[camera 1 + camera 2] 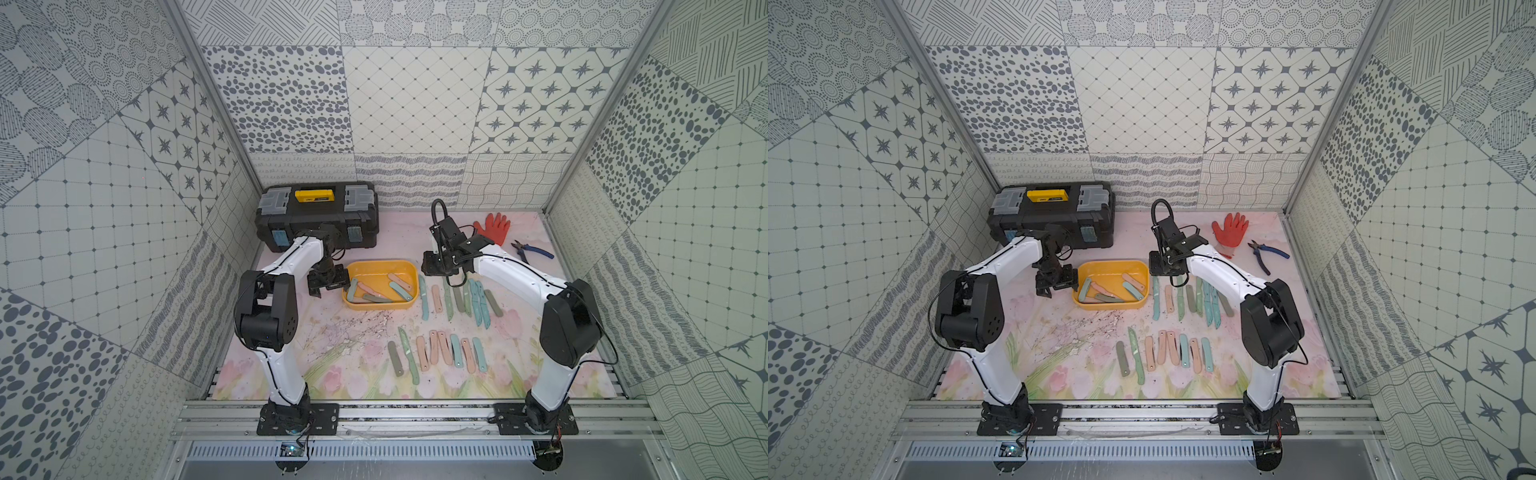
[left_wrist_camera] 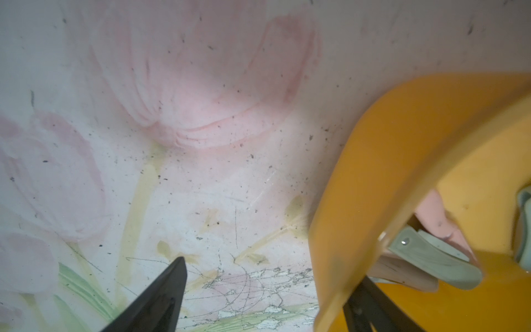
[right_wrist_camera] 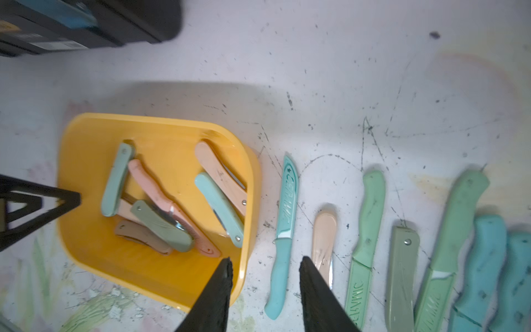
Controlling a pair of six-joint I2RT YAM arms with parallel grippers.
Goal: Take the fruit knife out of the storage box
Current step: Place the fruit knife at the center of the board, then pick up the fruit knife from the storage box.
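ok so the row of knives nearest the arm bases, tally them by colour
grey knife: 1
green knife: 1
pink knives: 4
blue knives: 2
total: 8

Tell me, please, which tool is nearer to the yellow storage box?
Left. The left tool straddles the storage box's end wall, one finger inside it. The right tool hangs open beside the box's opposite end, above a teal knife on the table.

Scuffed floral worktop [image 1: 291,365] carries yellow storage box [image 1: 382,307], black toolbox [image 1: 316,216], red glove [image 1: 494,227], pliers [image 1: 532,250], far knife row [image 1: 424,299], near knife row [image 1: 436,353] (sheathed or folded).
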